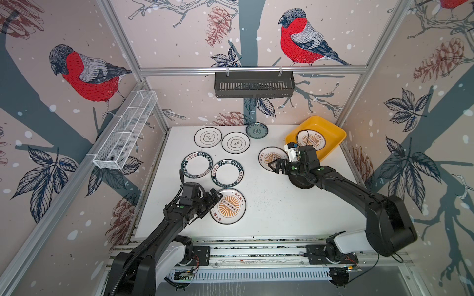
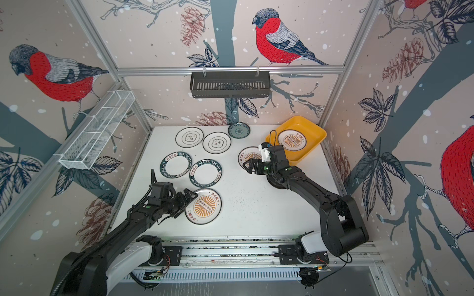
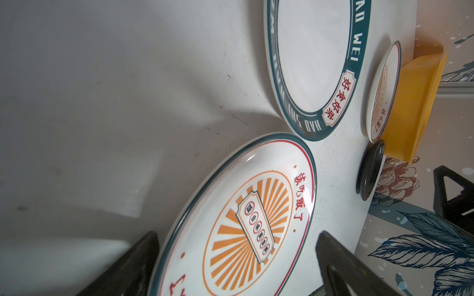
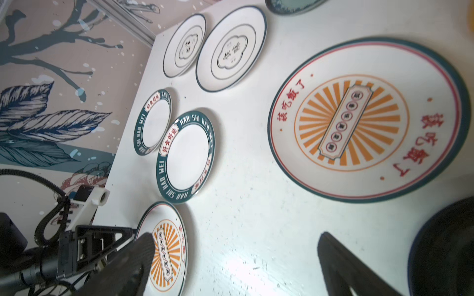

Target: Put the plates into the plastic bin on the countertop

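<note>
Left gripper (image 1: 215, 198) at the rim of the near sunburst plate (image 1: 228, 206) and right gripper (image 1: 274, 166) by the far sunburst plate (image 1: 268, 155) both stand wide open and empty, with one plate (image 1: 312, 139) lying in the bin (image 1: 332, 132); risk noted: a flat glossy rim may slip the pinch and skid across the countertop (image 1: 269, 212) into neighbouring plates.

I work in a lab test cell dressed like a kitchen corner. Panels of bird-print wallpaper (image 1: 302, 43) sit in aluminium framing (image 1: 252, 69) around my countertop (image 1: 272, 212), with a black slatted basket (image 1: 254, 84) and a white wire rack (image 1: 125, 135) hung on it. My arm bases (image 1: 177, 252) bolt to a slotted rail (image 1: 256, 249).
</note>
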`<state>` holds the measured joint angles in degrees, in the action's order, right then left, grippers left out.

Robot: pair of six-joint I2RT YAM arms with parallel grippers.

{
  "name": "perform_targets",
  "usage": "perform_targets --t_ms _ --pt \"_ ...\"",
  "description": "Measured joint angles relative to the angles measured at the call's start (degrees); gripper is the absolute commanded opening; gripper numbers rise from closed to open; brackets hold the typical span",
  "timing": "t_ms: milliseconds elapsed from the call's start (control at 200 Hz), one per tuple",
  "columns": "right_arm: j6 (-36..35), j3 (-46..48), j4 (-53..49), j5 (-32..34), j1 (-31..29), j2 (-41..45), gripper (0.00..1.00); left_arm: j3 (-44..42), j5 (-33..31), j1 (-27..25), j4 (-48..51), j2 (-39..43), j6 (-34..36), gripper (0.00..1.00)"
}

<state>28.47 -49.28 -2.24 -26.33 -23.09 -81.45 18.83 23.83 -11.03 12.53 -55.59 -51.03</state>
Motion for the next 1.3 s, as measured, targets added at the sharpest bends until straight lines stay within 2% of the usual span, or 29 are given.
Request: perform_targets --t_ms 255,435,775,1175,1300 --pt "-3.52 1.29 -2.71 -9.18 -2.78 -5.03 1.0 2.23 0.81 -0.74 1.03 -3.65 -0.04 0.96" --pt "-5.84 1.22 -3.23 -13.73 -4.87 -10.05 0.97 3.1 3.76 -4.24 -2.73 -7.91 -1.27 0.96" --pt "-6.05 5.88 -1.27 -15.82 -4.96 -12.92 0.88 10.97 8.59 -9.88 -5.95 -20.57 -1.88 0.96" --pt "-5.38 10.27 6.01 -19.15 -4.92 -14.21 0.64 15.87 13.79 -13.99 -11.21 -29.66 -1.44 0.96" --pt "-4.42 10.73 7.28 -19.85 -4.92 -14.93 0.49 16.81 14.62 -14.49 -12.44 -31.19 -1.07 0.96"
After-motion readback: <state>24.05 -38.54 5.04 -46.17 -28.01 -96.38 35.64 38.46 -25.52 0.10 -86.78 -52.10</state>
